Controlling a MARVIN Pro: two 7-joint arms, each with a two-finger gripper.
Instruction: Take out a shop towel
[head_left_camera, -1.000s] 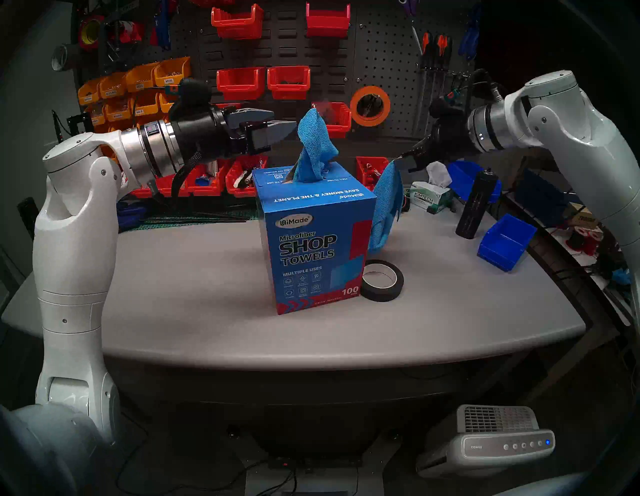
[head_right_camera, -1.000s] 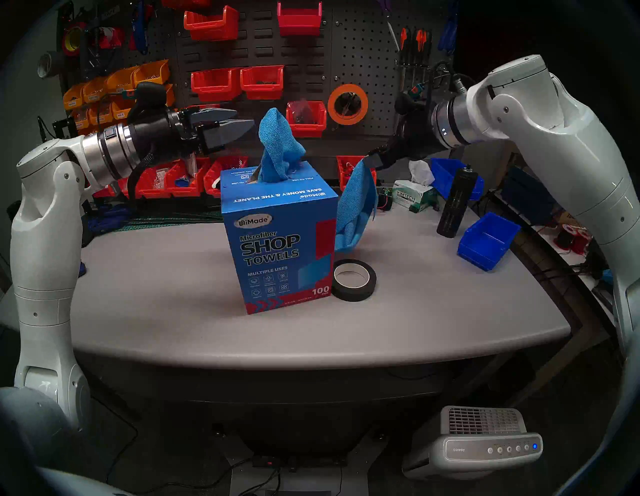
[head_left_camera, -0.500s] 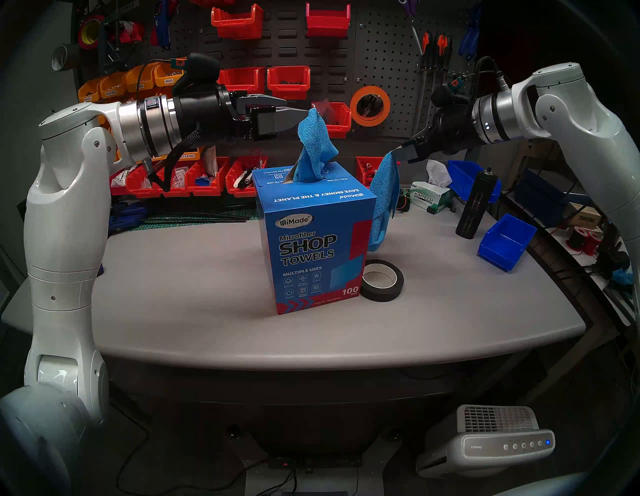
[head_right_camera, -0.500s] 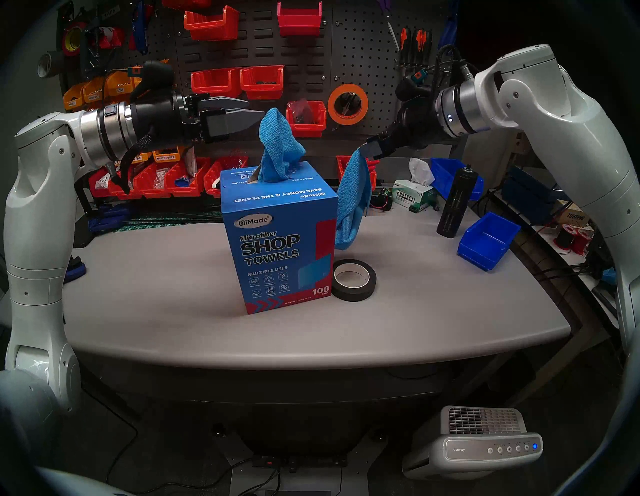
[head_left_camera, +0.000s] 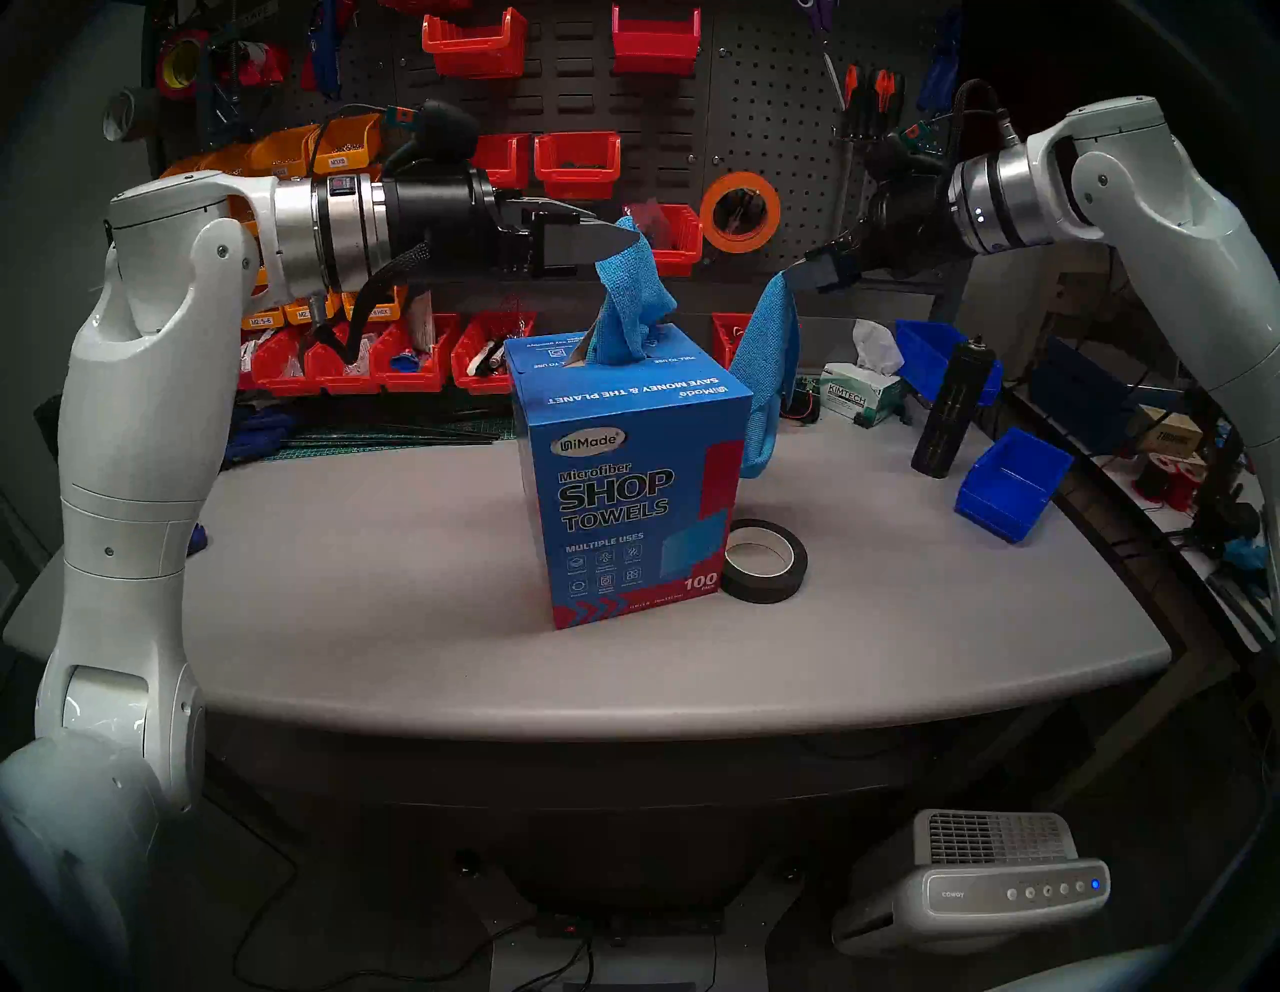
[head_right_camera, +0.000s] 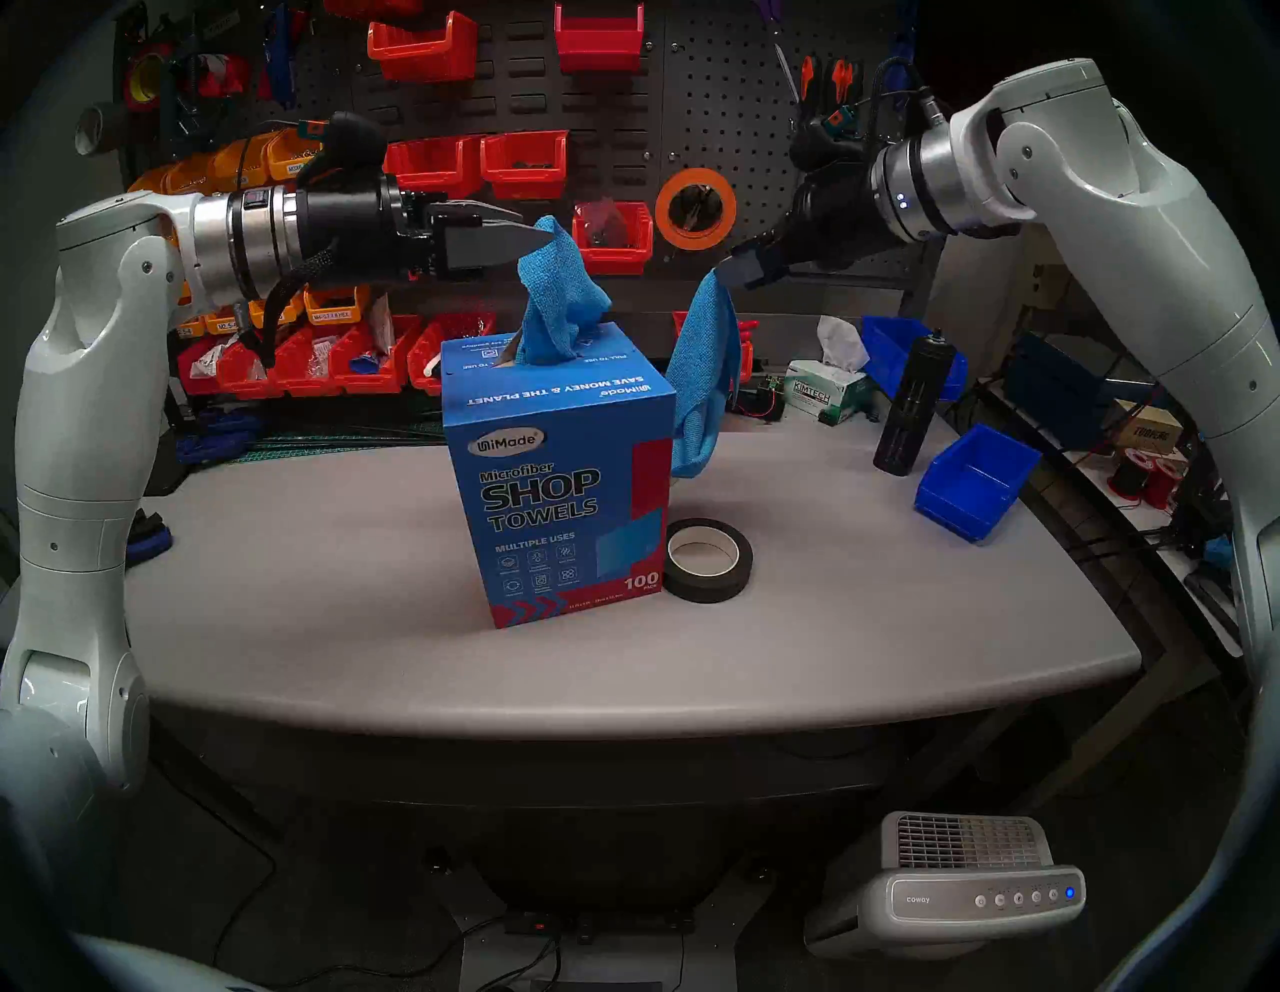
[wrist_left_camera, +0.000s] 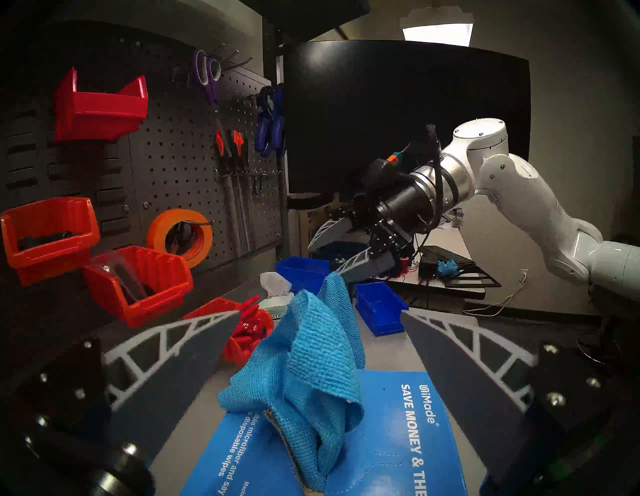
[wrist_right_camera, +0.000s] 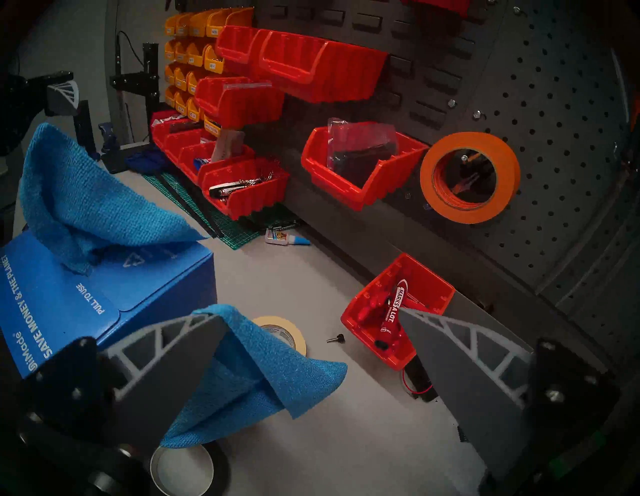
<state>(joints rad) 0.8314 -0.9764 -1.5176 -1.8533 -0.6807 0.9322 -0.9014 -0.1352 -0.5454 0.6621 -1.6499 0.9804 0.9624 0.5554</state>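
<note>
The blue SHOP TOWELS carton (head_left_camera: 623, 499) stands mid-table. One sky-blue shop towel (head_left_camera: 630, 298) sticks up from its top slot. My left gripper (head_left_camera: 623, 235) is open and level, its fingers on either side of that towel's tip (wrist_left_camera: 311, 374). A second shop towel (head_left_camera: 769, 374) hangs free to the right of the carton, its bottom end just above the table. In the right wrist view it (wrist_right_camera: 242, 381) is draped over one finger of my right gripper (wrist_right_camera: 313, 313), whose fingers are wide apart. In the head view my right gripper (head_left_camera: 796, 273) is up right of the carton.
A black tape roll (head_left_camera: 765, 561) lies against the carton's right front. A white-green tissue box (head_left_camera: 862, 398), a black bottle (head_left_camera: 952, 409) and a blue bin (head_left_camera: 1015, 481) stand at the right. A red bin (wrist_right_camera: 398, 311) lies below my right gripper. A pegboard with red bins (head_left_camera: 575, 163) is behind.
My left arm has risen and reached right, bringing its open fingers to the carton towel's tip. My right gripper has risen, lifting the hanging towel's bottom end a little higher.
</note>
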